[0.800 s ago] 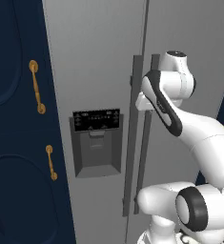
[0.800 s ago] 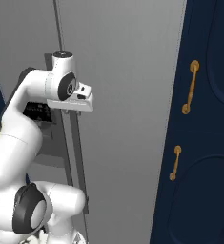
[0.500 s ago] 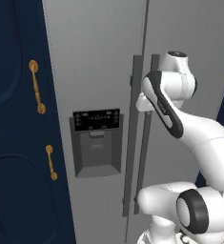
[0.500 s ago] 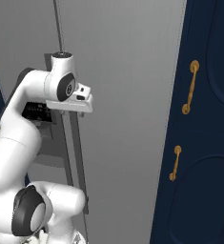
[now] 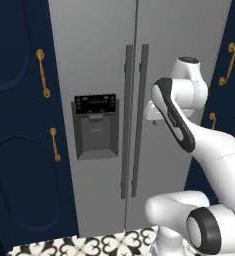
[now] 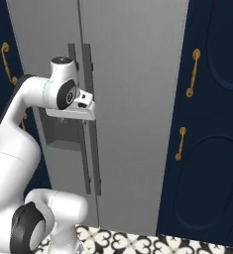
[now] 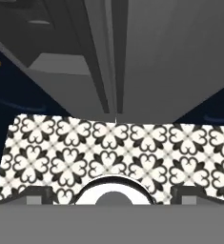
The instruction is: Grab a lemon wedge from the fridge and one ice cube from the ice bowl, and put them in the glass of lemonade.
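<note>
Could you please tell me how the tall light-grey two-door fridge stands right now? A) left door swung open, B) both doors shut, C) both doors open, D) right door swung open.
B: both doors of the tall light-grey two-door fridge lie flush, their dark vertical bar handles side by side at the seam.

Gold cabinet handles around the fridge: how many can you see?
4 in the left base view: upper left handle and lower left handle left of the fridge, upper right handle and lower right handle on its other side. More could sit off-frame.
</note>
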You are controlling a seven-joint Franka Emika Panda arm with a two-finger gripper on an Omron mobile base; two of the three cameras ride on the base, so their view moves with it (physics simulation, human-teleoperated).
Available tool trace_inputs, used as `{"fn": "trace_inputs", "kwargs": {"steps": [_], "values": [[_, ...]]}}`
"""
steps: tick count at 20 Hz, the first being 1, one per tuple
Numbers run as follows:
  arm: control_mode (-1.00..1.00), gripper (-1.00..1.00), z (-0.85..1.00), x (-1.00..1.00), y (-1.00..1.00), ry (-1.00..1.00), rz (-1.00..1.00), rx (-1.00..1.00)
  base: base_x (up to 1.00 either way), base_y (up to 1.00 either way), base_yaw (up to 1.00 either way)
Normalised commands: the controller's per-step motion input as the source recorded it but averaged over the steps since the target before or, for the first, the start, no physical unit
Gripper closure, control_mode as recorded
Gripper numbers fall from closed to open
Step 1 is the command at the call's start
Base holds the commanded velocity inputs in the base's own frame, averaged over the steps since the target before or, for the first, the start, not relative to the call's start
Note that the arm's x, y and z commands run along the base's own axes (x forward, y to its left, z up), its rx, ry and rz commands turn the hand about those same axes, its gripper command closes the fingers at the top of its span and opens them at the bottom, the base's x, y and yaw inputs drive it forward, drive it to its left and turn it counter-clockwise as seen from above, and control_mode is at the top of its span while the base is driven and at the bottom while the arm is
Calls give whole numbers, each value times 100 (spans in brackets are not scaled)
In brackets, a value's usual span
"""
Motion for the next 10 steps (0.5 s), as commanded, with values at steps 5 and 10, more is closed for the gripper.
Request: {"fn": "trace_inputs", "kwargs": {"steps": [5, 10], "values": [[-100, -100, 0, -8, 0, -3, 0, 0, -13, 0, 0], [-100, -100, 27, -39, 0, -29, 0, 0, 0, 0, 0]]}}
